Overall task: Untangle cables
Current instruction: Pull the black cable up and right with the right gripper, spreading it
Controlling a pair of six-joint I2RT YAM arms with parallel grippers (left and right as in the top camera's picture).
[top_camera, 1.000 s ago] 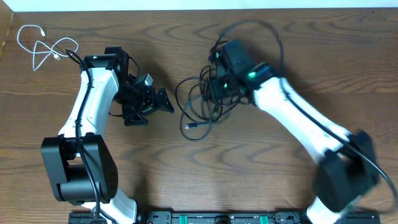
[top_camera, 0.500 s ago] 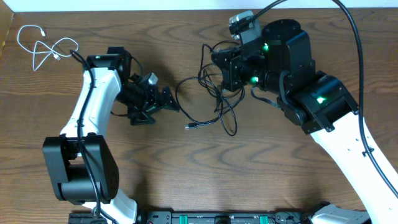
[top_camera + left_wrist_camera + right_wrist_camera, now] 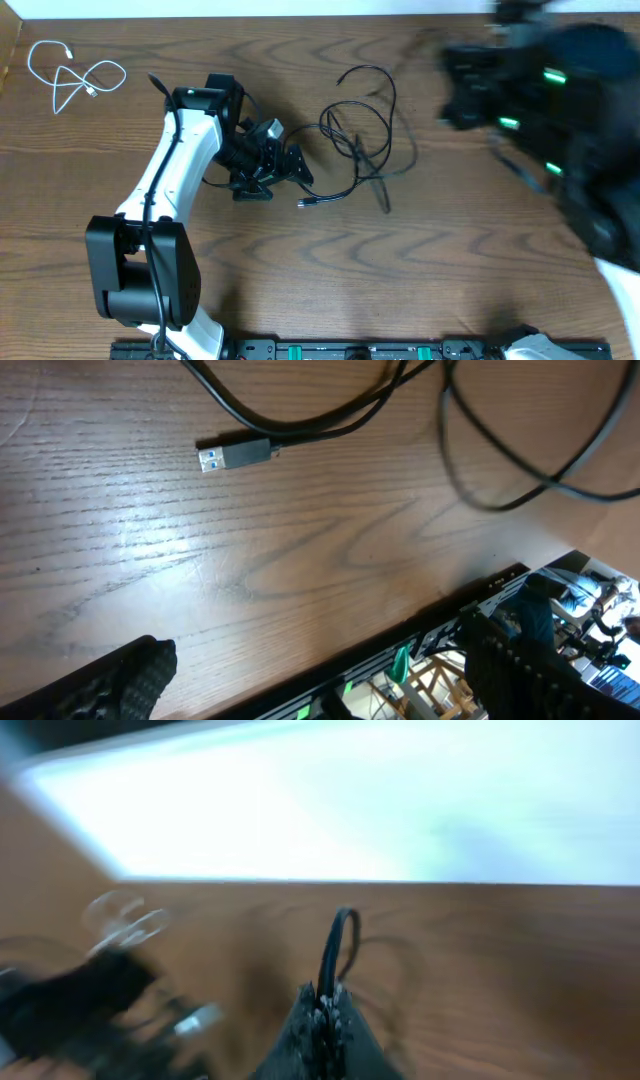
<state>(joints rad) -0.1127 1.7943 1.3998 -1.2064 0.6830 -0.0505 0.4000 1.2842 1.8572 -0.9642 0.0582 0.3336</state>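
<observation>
Two black cables (image 3: 362,130) lie in loose overlapping loops at the table's middle, and one metal USB plug (image 3: 305,203) points left. The left wrist view shows that plug (image 3: 235,455) and the black strands (image 3: 500,480) on the wood ahead. My left gripper (image 3: 299,168) (image 3: 320,680) stands open just left of the loops, holding nothing. My right gripper (image 3: 325,1015) is shut on a black cable (image 3: 340,945) that rises from its fingertips. The right arm (image 3: 560,110) is a blur at the upper right. The white cable (image 3: 75,78) lies apart at the far left.
The table's front edge with a black rail (image 3: 400,650) lies close beyond the left gripper's fingers. Thick black arm cabling (image 3: 160,85) runs along the left arm. The table's back edge (image 3: 300,14) meets a white wall.
The right arm has swung up and to the right, dragging the black cables rightward and spreading the loops. The left gripper has moved right, closer to them.
</observation>
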